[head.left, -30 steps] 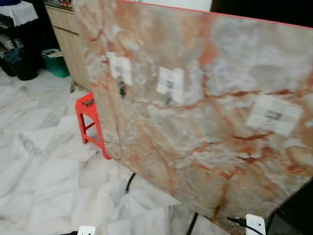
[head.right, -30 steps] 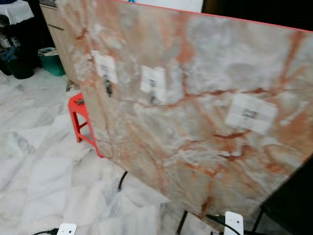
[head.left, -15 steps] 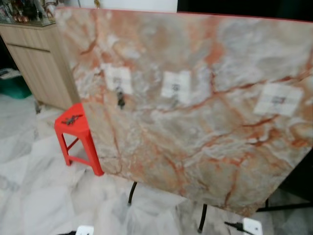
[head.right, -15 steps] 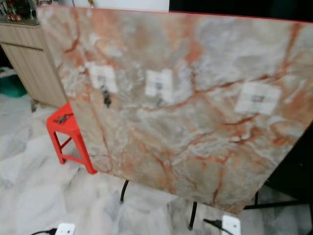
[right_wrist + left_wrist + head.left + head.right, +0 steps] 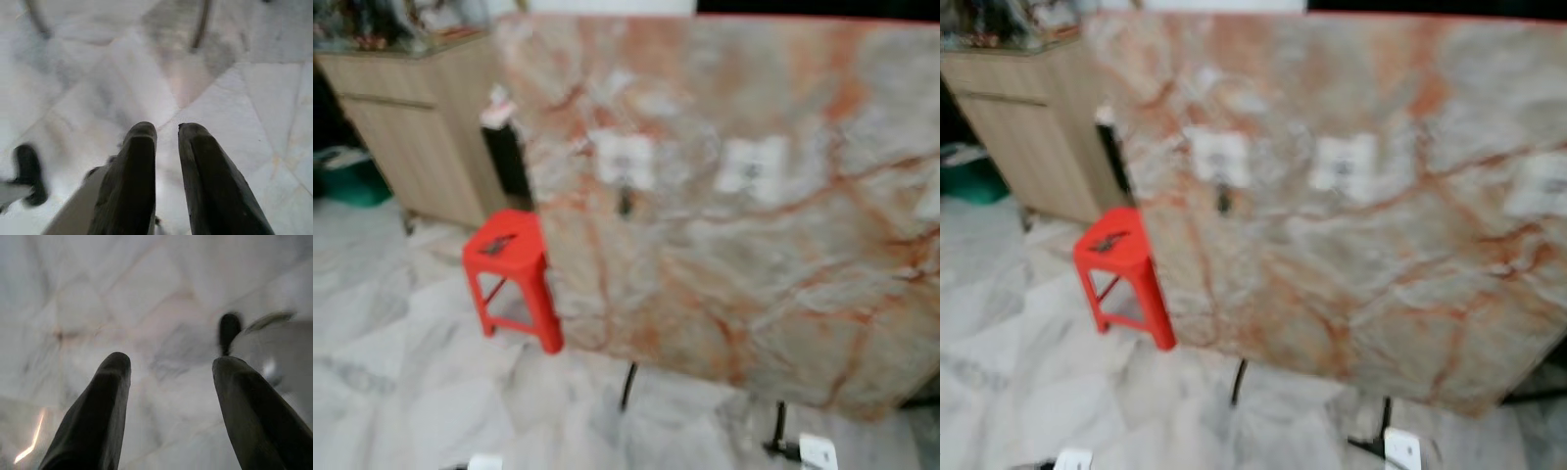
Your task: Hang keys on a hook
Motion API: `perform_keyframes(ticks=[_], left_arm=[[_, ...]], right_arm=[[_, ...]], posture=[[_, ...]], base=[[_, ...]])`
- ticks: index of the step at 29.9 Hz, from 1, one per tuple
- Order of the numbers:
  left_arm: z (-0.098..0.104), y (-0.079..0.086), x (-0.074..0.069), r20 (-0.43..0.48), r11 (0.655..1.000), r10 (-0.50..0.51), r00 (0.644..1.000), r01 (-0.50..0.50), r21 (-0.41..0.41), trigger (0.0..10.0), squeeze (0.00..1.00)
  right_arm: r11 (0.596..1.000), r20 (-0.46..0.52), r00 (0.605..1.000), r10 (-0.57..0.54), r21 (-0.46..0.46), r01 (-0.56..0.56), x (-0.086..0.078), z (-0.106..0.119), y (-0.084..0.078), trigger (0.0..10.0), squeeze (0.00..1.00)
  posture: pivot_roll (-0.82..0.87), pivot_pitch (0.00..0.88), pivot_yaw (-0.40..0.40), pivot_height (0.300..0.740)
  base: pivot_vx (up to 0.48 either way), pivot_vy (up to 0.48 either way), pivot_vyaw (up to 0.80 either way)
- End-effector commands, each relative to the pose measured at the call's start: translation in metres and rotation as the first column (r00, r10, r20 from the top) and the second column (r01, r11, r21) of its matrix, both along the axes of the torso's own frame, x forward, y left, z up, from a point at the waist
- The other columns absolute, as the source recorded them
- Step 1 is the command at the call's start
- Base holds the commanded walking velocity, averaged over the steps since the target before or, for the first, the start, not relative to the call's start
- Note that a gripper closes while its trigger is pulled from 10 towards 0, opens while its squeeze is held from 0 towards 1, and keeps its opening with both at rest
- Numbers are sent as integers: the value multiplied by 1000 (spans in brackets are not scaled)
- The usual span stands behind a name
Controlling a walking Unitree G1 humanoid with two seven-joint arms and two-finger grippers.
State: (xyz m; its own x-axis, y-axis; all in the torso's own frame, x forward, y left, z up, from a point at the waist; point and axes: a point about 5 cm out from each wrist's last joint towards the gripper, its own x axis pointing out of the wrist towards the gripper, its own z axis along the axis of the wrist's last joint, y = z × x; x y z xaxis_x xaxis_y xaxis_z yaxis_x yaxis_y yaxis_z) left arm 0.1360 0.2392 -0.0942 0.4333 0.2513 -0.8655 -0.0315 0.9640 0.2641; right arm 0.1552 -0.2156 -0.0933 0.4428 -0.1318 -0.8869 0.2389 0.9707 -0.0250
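Sitting on top of the little red stool [image 5: 508, 262] is a small dark bundle, the keys [image 5: 497, 244], blurry but lying flat on the seat. The stool stands on the pale marble floor [image 5: 401, 372], just at the left edge of a big marble-patterned board [image 5: 754, 215] with orange veins that's propped up on thin black legs [image 5: 626, 385].

On the board's face there are white adhesive pads in a row. The leftmost pad [image 5: 625, 162] has a dark bunch of keys hanging below it, the next pad [image 5: 751, 164] sits further right, and a 3rd pad [image 5: 1540, 184] is near the right edge in the right eye view. The keys on the stool are well apart from any of the hooks, lower and to the left.

Behind the stool is a light wooden cabinet [image 5: 411, 137] with clutter on top, plus something teal [image 5: 352, 181] on the floor further left.

Both arms hang low over the floor. The left gripper [image 5: 171, 382] has its 2 black fingers spread wide with nothing between them. The right gripper [image 5: 167, 142] has its fingers nearly together, a narrow gap showing, also empty. Everything's pretty motion-blurred in the head views.
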Motion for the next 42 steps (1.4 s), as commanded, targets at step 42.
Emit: perform_keyframes(ticks=[42], left_arm=[[0, -5, 4, 4, 998, 63, 998, -63, -25, 10000, 0]], right_arm=[[999, 17, 999, -36, -16, 36, 8, 5, -9, 10000, 0]], posture=[[65, 0, -54, 740]], base=[[0, 480, 0]])
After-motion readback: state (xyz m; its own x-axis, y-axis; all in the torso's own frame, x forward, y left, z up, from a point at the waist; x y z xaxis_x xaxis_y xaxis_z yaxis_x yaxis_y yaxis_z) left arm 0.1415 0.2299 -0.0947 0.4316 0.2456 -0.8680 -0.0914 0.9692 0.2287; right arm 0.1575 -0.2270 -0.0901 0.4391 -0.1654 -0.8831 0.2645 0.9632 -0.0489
